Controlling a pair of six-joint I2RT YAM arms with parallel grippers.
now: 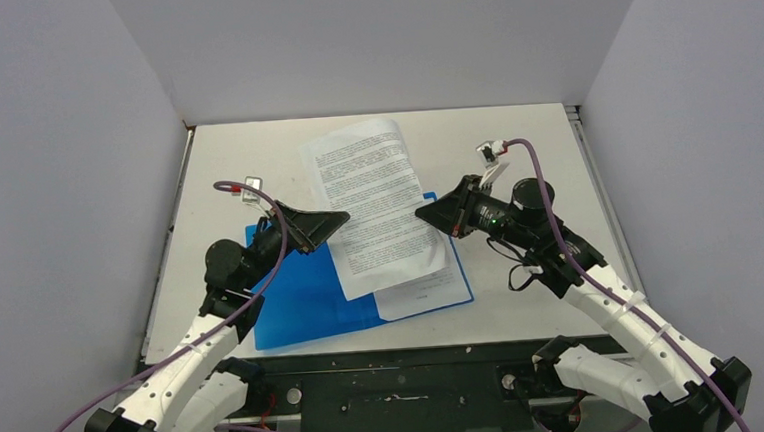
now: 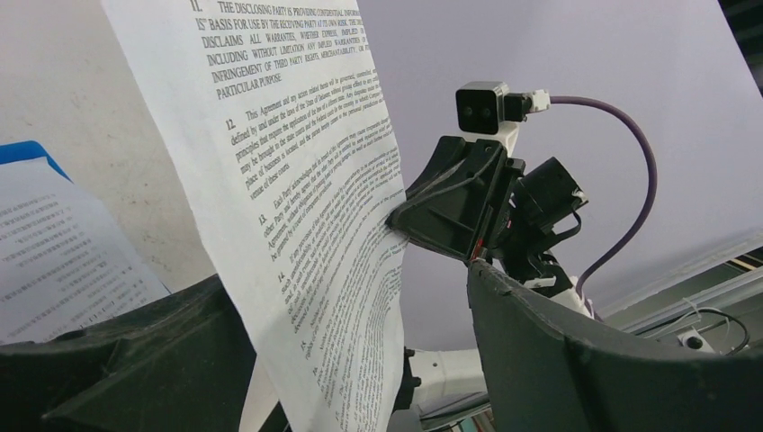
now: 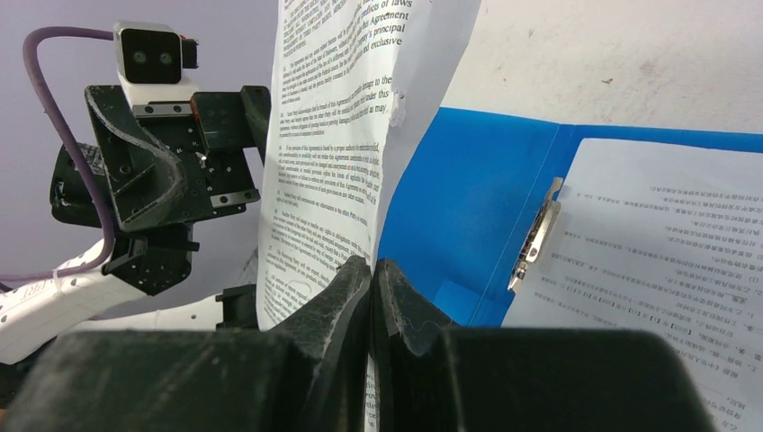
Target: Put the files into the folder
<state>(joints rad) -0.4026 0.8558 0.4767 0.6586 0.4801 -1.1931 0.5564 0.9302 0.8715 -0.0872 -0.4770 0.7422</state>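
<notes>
Grey walls close around a white surface [image 1: 523,137], where a thin bright blue plastic folder [image 1: 298,306] lies open with 1 white printed paper sheet [image 1: 433,295] on its right half. The second printed sheet [image 1: 377,201] hangs above the folder. The right arm's fingers [image 3: 371,279] pinch its edge tight. The left arm's fingers [image 1: 321,226] stand wide, with the other edge loose between them. With only 1 grip, I think the sheet can swing or fold and land crooked over the metal clip [image 3: 535,234].

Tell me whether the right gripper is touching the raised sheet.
Touching. In the right wrist view the right gripper has its jaws pinched shut on the raised sheet.
</notes>
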